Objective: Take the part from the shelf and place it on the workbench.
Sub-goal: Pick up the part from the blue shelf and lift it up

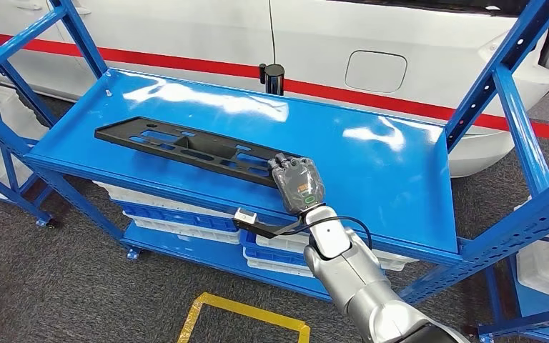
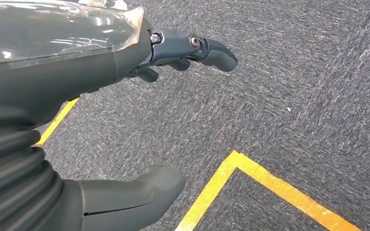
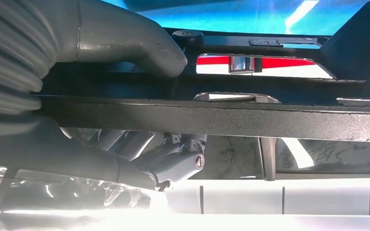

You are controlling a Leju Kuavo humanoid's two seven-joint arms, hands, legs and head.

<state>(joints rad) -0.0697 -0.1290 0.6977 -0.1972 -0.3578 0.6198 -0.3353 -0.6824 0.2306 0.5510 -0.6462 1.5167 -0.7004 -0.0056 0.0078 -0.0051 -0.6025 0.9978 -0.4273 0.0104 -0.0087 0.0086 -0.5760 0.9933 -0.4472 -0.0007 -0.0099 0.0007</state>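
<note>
R hand [image 1: 297,184] grips black part [image 1: 186,146] on blue shelf [image 1: 372,164], white car [image 1: 400,50] behind

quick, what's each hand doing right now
Left hand: open, holding nothing, hanging over the carpet floor.
Right hand: closed on the near end of the black part on the blue shelf.

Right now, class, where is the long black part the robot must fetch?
In the head view the black part lies on the blue shelf, toward its left and front, its right end gripped by the right hand; a white car stands behind.
</note>
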